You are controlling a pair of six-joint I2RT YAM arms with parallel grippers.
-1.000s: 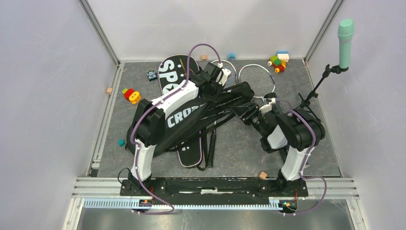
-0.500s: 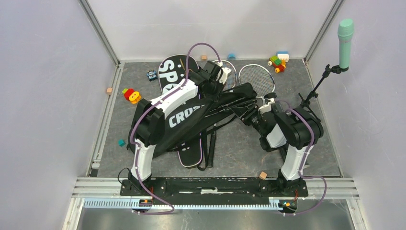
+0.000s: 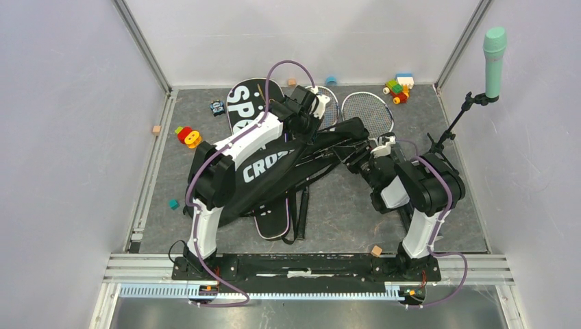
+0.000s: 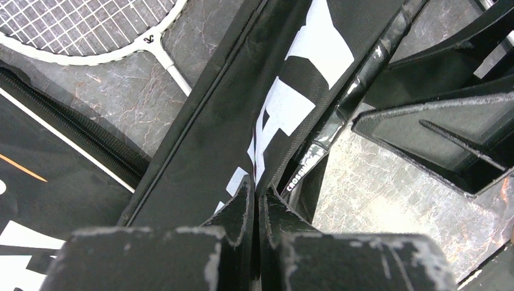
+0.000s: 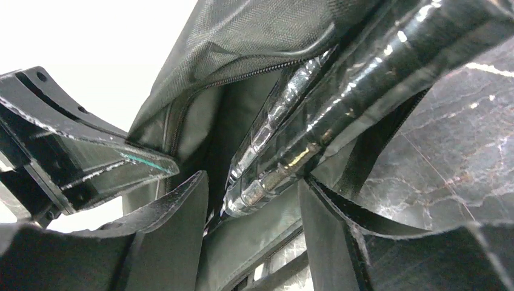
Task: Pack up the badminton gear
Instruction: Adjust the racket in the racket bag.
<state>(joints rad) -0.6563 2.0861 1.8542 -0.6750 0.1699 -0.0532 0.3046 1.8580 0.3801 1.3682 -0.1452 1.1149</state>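
Note:
The black CROSSWAY bag (image 3: 274, 171) lies slantwise across the floor over the SPORT bag (image 3: 248, 104). My left gripper (image 4: 255, 189) is shut on a fold of the CROSSWAY bag's edge (image 4: 242, 109) near its open end. My right gripper (image 5: 251, 182) faces the bag's open mouth (image 5: 242, 79), jaws open. The glossy plastic-wrapped racket handle (image 5: 303, 133) ends between its fingers, which do not press it. Two rackets' stringed heads (image 3: 368, 113) lie at the back. In the top view my left gripper (image 3: 310, 130) and right gripper (image 3: 354, 159) meet at the bag's upper end.
A mint-green microphone (image 3: 494, 62) on a black stand rises at the right. Coloured toy blocks (image 3: 399, 88) sit at the back right, more toys (image 3: 188, 136) at the left, and a small block (image 3: 375, 251) near the right arm's base. Walls close in on three sides.
My right gripper has shifted slightly at the bag's mouth; its jaws are nearly as wide as before and are closing. The left gripper has kept its hold on the bag.

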